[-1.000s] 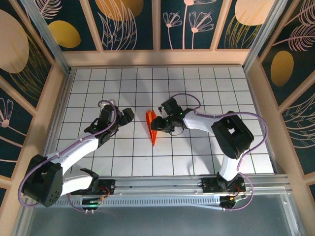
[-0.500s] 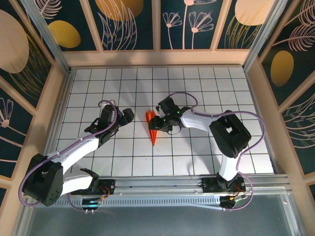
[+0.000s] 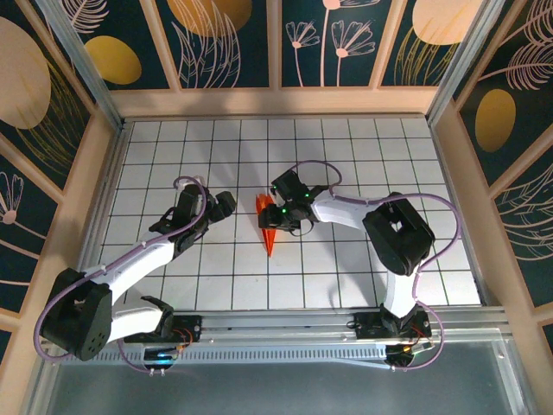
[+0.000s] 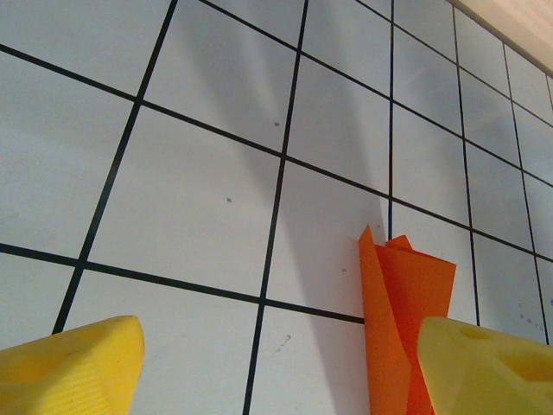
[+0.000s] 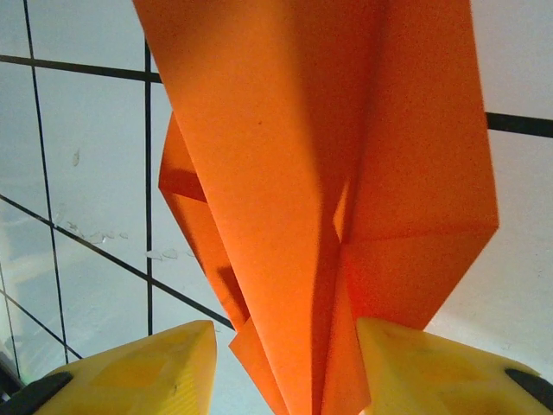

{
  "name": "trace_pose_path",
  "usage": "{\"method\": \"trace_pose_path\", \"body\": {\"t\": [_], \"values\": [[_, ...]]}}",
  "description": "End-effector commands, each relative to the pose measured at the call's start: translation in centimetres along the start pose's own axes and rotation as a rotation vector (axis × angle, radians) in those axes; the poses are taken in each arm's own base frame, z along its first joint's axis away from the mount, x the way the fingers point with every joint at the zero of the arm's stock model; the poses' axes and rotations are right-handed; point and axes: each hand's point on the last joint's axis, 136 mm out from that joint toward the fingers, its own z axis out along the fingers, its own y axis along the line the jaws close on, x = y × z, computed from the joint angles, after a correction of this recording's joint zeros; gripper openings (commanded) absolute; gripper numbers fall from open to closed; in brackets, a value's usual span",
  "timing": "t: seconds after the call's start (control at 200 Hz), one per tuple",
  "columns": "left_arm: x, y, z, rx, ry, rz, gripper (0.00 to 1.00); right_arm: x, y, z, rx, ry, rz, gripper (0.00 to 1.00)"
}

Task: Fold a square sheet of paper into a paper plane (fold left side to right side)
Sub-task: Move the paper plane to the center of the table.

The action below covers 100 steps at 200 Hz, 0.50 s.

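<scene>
in the top view the right claw (image 3: 280, 221) sits over the wide end of the paper plane (image 3: 270, 232), hiding its right edge, so only a narrow orange dart with its tip toward the near side of the desk (image 3: 173, 156) shows. in the right wrist view the plane (image 5: 346, 156) runs off the top of the frame. the claw (image 5: 285, 372) stands apart, its yellow fingers (image 5: 130, 372) straddling the creased lower folds. a sliver of desk shows beside one finger, and i cannot tell whether the other touches. in the left wrist view the plane (image 4: 402, 311) is cut off at the bottom and partly behind one finger. the left claw (image 4: 278, 367) is spread wide over bare desk, just left of the plane. the paper is thin, matte and sharply creased in overlapping layers. the desk is smooth white with black grid lines.
</scene>
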Motion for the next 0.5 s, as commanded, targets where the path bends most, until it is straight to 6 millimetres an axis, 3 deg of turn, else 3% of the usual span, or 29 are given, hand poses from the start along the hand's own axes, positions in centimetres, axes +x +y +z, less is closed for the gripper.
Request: {"method": "trace_pose_path", "body": {"t": [0.0, 0.16, 0.495], "values": [[-0.38, 0.18, 0.11, -0.018, -0.005, 0.017, 0.82, -0.01, -0.12, 0.35, 0.035, 0.006, -0.021, 0.47], [-0.3, 0.26, 0.12, -0.02, -0.003, 0.017, 0.82, 0.06, -0.35, 0.47, 0.052, 0.007, -0.022, 0.45], [-0.24, 0.33, 0.2, -0.022, -0.003, 0.019, 0.83, 0.05, -0.63, 0.57, 0.074, 0.011, -0.025, 0.31]]}}
